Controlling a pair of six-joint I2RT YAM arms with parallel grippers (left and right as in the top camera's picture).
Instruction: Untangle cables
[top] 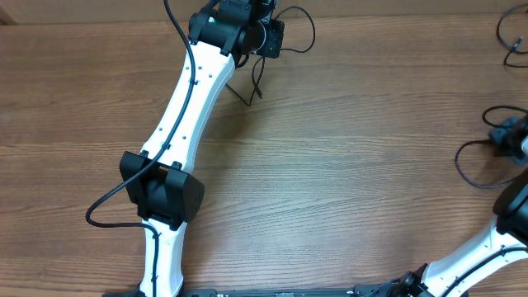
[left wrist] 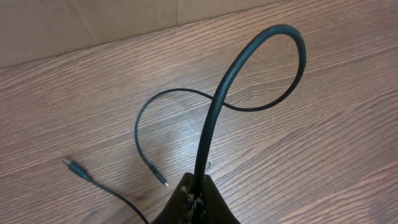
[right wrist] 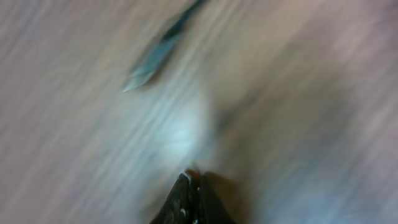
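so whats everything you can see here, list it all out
held cable: one, black, far middle of the table, looping up out of the left gripper
plug ends: two, dark, lying on the wood in front of that gripper
looped cable: one, black, right edge, beside the right gripper
edge cable: one piece, black, far right corner, mostly cut off by the frame
table: one, brown wood grain
arms: two, white with black joints
left gripper: black, shut on the held cable
right gripper: black, wrist view too blurred to tell its state
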